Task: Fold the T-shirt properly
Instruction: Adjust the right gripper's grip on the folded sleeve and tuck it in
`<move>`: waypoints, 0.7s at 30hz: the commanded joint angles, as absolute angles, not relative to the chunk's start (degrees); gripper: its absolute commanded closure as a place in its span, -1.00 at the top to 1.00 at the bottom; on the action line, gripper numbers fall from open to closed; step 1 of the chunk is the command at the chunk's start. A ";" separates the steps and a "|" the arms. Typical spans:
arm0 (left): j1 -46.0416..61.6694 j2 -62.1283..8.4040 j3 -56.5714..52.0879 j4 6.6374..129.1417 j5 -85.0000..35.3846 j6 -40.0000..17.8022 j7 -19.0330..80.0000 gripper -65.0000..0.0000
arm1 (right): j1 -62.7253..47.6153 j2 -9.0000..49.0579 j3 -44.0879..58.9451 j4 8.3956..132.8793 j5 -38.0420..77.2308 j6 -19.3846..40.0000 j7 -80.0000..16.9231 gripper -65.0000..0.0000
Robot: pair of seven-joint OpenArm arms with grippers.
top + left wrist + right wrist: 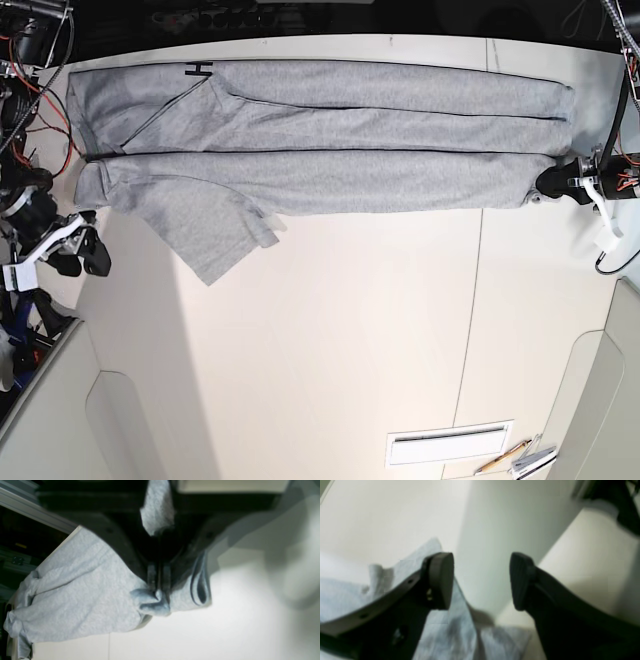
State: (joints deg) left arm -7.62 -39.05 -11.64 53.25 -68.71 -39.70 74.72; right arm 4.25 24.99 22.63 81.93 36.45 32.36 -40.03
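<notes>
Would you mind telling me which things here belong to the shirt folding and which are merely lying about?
Part of the job:
- T-shirt, spread along the table's far edge
- left gripper, shut on the shirt's end
- right gripper, open, beside the shirt

Lying about:
- pencil
- white vent panel

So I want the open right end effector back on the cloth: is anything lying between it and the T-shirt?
Nothing visible. The right end effector stands open just off the T-shirt, with only bare table between; the grey cloth lies right under it in the wrist view.
</notes>
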 commanded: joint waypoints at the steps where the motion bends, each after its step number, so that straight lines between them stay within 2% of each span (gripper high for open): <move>1: -8.38 -40.27 -12.01 54.06 -69.69 -40.00 74.37 -1.00 | 6.11 25.58 22.13 81.58 36.36 32.58 -38.72 0.08; 11: -8.38 -40.14 -12.01 54.06 -69.67 -40.00 74.37 -1.00 | 15.73 22.11 8.38 62.24 31.44 32.67 -33.41 0.08; 21: -8.38 -40.12 -12.01 54.06 -70.52 -40.00 74.35 -1.00 | 16.47 17.26 3.90 60.27 29.76 33.01 -33.71 0.08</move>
